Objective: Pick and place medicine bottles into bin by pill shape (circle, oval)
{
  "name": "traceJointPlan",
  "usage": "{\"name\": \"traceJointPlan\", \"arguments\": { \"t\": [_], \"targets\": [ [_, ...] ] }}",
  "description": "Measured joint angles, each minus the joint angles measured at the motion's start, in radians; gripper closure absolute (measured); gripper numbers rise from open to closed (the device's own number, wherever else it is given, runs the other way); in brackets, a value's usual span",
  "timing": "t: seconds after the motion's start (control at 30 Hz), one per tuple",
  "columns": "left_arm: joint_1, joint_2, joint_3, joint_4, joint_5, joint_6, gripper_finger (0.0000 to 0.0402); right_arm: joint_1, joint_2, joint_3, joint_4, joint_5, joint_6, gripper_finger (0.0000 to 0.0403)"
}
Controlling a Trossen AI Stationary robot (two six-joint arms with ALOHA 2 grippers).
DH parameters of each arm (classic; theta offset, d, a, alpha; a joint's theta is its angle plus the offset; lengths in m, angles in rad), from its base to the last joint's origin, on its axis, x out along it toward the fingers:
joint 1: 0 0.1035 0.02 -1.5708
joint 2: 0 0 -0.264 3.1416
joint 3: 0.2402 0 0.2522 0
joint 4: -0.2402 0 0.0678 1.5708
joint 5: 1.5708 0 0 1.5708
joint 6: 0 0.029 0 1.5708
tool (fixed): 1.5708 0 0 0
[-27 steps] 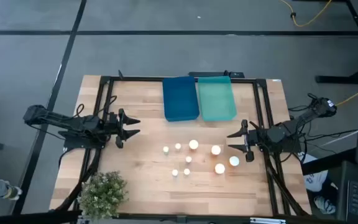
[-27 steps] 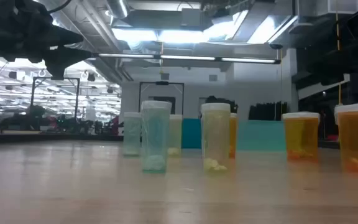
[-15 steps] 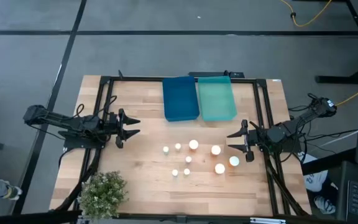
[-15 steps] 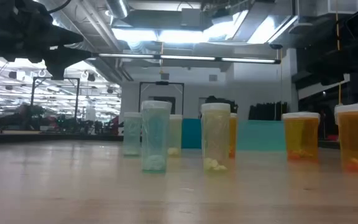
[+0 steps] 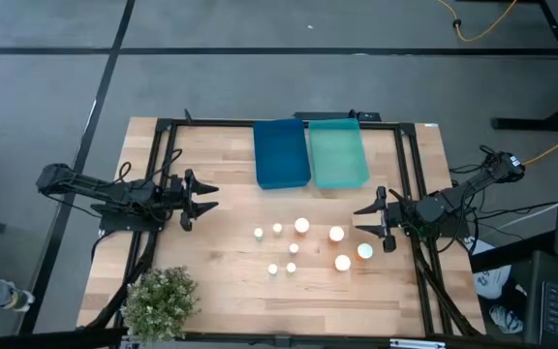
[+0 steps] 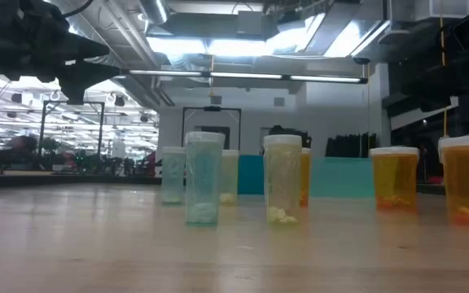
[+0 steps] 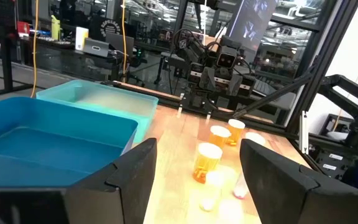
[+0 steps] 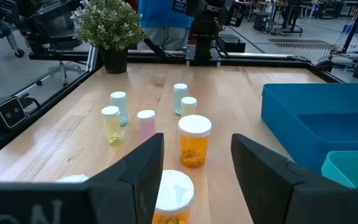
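Several medicine bottles stand upright on their bases in the middle of the table: small teal, yellow and pink ones [image 5: 277, 229] toward the left and larger amber-orange ones with white caps [image 5: 336, 234] toward the right. They also show in the low view [image 6: 203, 179] and the right wrist view [image 8: 194, 140]. My left gripper [image 5: 209, 195] is open above the table's left part, pointing toward the bottles. My right gripper [image 5: 360, 221] is open at the right, close to the amber bottles [image 5: 364, 251]. Neither touches anything.
A dark blue bin [image 5: 281, 153] and a teal bin [image 5: 336, 151] sit side by side at the far edge. A green potted plant [image 5: 161, 301] stands at the near left corner. A black frame [image 5: 159, 155] runs around the table.
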Motion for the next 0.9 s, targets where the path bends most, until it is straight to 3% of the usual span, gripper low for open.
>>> {"name": "traceJointPlan", "arguments": {
  "t": [0.9],
  "targets": [
    [0.000, 0.000, 0.000, 0.000, 0.000, 0.000, 0.0179, 0.000, 0.000, 0.000, 0.000, 0.000, 0.000, 0.0212]
  ]
}}
